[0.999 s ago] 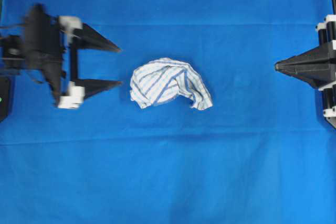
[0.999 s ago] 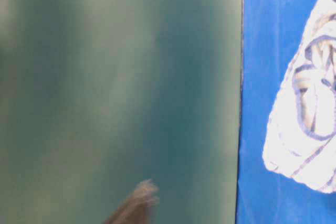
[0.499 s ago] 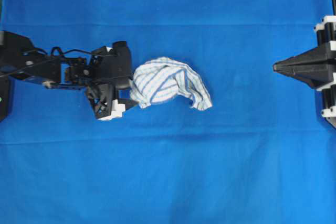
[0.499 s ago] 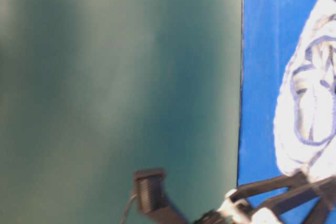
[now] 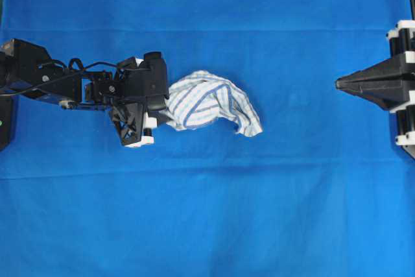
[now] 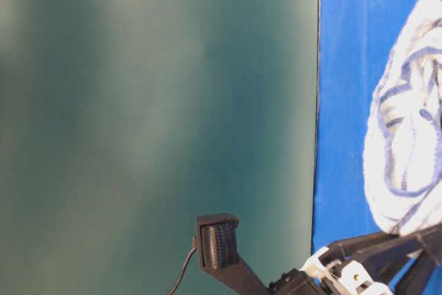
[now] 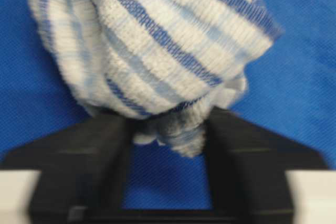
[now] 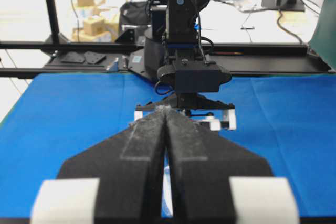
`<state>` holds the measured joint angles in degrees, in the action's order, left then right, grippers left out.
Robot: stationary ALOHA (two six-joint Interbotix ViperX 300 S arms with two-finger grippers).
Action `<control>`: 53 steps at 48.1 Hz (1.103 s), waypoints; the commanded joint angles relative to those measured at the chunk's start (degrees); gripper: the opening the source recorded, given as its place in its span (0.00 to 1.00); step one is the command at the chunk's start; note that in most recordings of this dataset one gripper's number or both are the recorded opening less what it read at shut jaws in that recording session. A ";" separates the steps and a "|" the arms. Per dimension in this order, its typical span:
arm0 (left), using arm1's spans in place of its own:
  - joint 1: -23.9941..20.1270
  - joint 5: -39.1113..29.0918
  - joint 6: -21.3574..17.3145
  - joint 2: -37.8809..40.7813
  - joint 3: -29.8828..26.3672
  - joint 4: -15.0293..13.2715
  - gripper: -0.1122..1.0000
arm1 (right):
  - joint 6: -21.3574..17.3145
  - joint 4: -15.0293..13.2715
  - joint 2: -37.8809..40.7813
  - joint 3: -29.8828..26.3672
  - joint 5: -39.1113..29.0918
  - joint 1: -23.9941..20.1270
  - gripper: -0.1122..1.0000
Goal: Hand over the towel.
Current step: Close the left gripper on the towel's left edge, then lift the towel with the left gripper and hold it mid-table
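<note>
My left gripper (image 7: 167, 129) is clamped on the towel's (image 5: 211, 100) near edge; my right gripper (image 5: 338, 83) sits pressed together, well apart opposite.

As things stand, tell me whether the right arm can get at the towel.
Probably yes: bare blue sheet lies between the right tool and the towel, though the left tool pinches its far end.

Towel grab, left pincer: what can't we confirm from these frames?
- Overhead: left pincer fingertips hidden under its own wrist and the towel edge.
- Left wrist: towel bunched between the fingers; fingertips buried in cloth, firmness unclear.
- Table-level: towel cut off by the right edge; blurred.
- Right wrist: shut right pincer blocks most of the towel.
</note>
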<state>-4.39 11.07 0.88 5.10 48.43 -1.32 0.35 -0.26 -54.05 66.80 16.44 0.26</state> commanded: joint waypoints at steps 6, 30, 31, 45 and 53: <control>-0.97 0.18 0.00 -4.83 0.18 0.00 0.14 | 0.09 -0.09 0.35 -1.23 0.26 0.35 0.10; -0.53 0.44 0.00 -32.26 0.53 0.00 0.14 | 0.18 -0.09 0.35 -1.23 -0.70 2.02 0.10; -0.53 0.62 0.00 -33.05 0.53 0.00 0.14 | 0.18 0.00 0.35 -1.23 -0.70 2.11 0.10; 0.79 7.03 -0.18 -38.06 2.02 0.00 0.14 | 0.18 -0.09 1.14 -1.05 -0.44 2.29 0.10; 0.88 7.56 -0.35 -37.97 2.02 0.00 0.14 | 0.18 -0.09 1.32 -1.14 -0.26 2.55 0.10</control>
<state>-3.69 17.93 0.62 -32.52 51.15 -1.23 0.44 -0.26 -53.00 66.80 15.64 2.55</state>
